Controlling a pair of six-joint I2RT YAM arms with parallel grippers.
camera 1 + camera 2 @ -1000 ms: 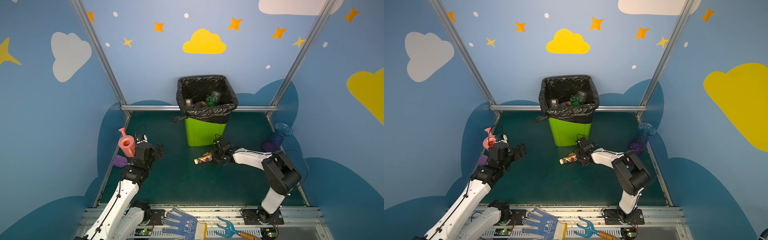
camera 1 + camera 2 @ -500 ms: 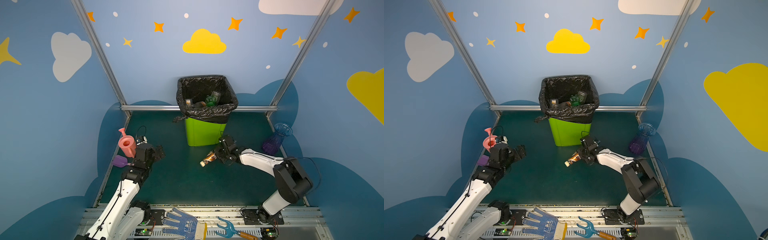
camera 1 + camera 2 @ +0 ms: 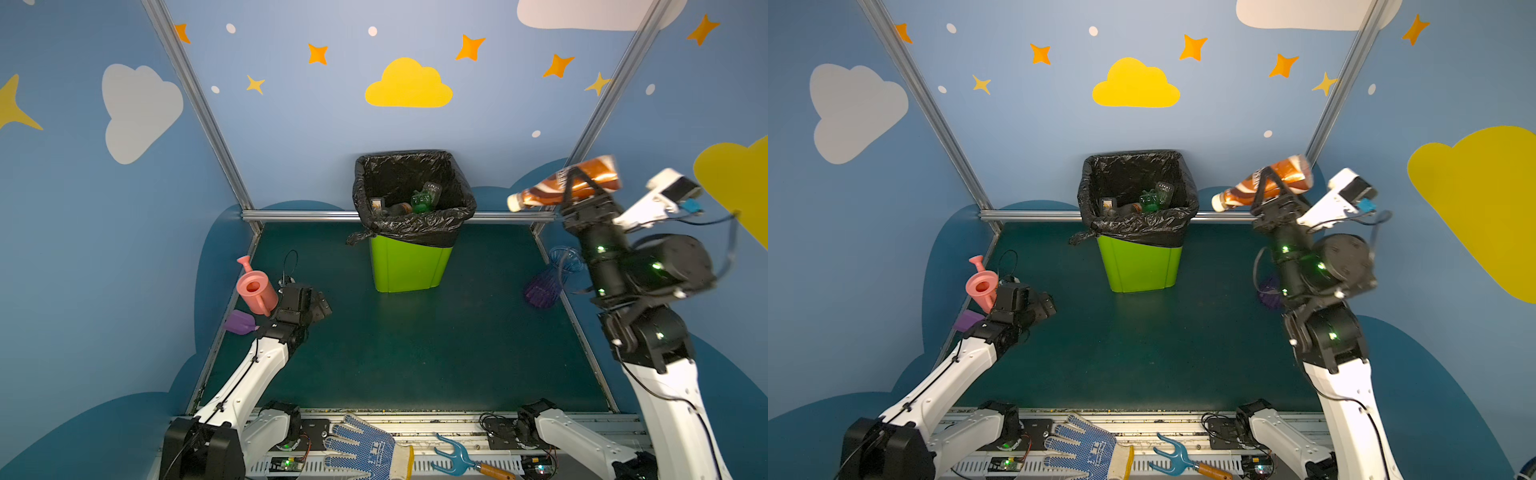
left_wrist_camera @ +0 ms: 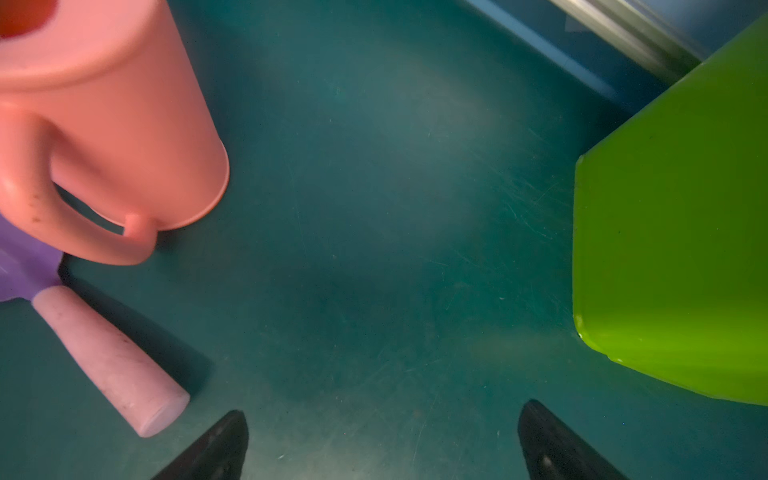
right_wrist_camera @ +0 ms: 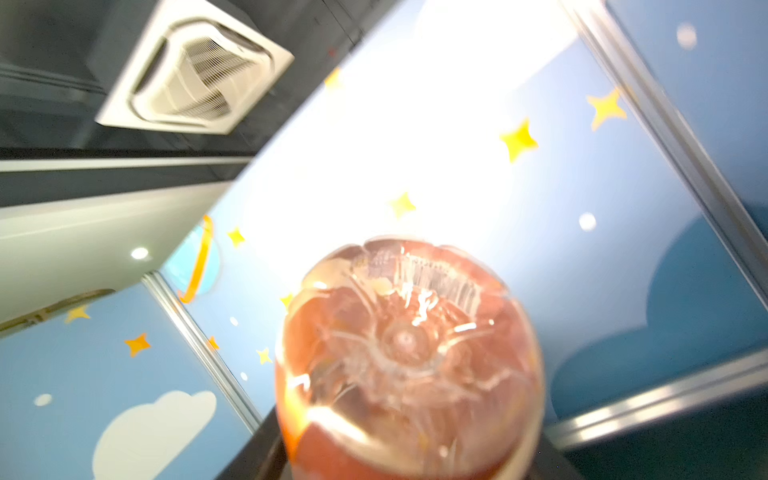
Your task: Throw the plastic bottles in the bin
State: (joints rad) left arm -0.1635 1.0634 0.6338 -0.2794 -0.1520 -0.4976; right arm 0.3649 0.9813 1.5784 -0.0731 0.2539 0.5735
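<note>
Blue walls (image 3: 291, 137), matte, with flat cloud and star shapes in yellow, orange and white. Below them, dark teal floor (image 3: 395, 357), smooth, finely scuffed in the left wrist view.

At far centre of the floor in both top views: tall square bin (image 3: 409, 266), glossy lime-green plastic, tapering downward, with rounded corners. Crinkled black bag (image 3: 415, 232) folded over the rim. Inside, a few bottles (image 3: 424, 201), clear, green and brown, lying jumbled.

On the right, raised high: right gripper (image 3: 575, 185), black fingers clamped across the middle of a bottle (image 3: 540, 194). Brown-and-orange swirled label, white cap. Held in the air to the right of the bin, apart from its rim, nearly level, cap end toward the bin and slightly lower. From the right wrist: only the clear, petal-moulded base, blurred.

On the left, low over the floor: left gripper (image 3: 316, 301), jaws spread wide and empty.

At the right edge of the floor: ribbed vase (image 3: 548, 282), translucent blue at the flared mouth, purple at the base, leaning, partly behind the right arm.

Just left of the left gripper: pink can (image 3: 255, 291), smooth plastic, tapered round body, loop handle, thin spout. Just near of it: purple scoop (image 3: 240, 322), with a pale, chalky, round handle.

On the near rail: knit glove (image 3: 365, 451), white with blue dots. To its right, small fork (image 3: 457, 457), blue tines, wooden handle.
</note>
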